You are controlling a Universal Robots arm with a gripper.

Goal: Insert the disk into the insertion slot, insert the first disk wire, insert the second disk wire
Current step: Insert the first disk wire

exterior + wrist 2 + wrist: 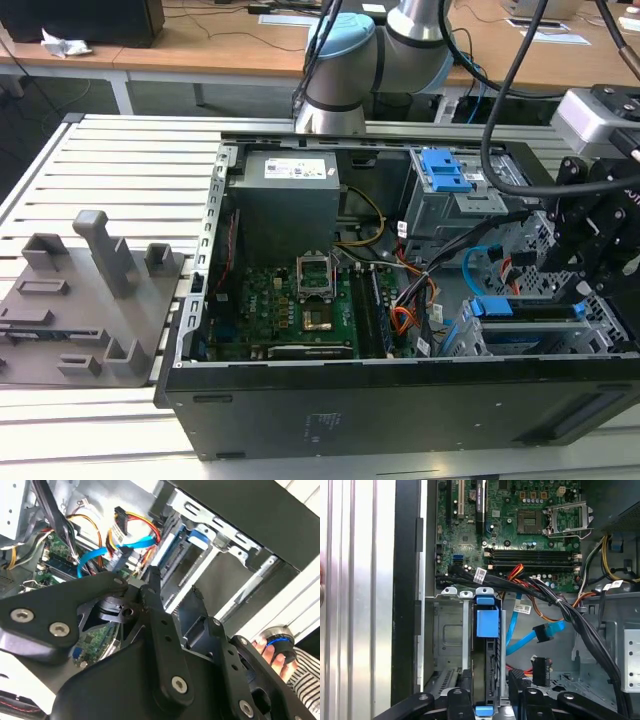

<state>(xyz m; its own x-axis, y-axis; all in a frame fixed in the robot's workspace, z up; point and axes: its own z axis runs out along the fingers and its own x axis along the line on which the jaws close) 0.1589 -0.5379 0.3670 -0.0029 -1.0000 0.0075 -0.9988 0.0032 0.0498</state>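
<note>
The disk [487, 622], in its bright blue carrier, stands on edge inside the insertion slot [449, 635] of the silvery drive cage; in the exterior view the disk [528, 308] sits at the case's near right corner. My gripper [490, 676] hovers just over it, its black fingers [466, 680] standing either side of the disk's edge with a gap showing in the second wrist view [174, 582], so it is open. A loose blue wire with a black plug [543, 632] and a black plug on red and yellow wires [540, 669] lie beside the cage.
A grey cage with a blue latch [445, 170] stands behind the slot. A thick black cable bundle [570, 615] crosses above the motherboard [300, 300]. A grey fixture plate [85, 300] lies on the exterior view's left. A person's hand [272, 652] holds a knob outside the case.
</note>
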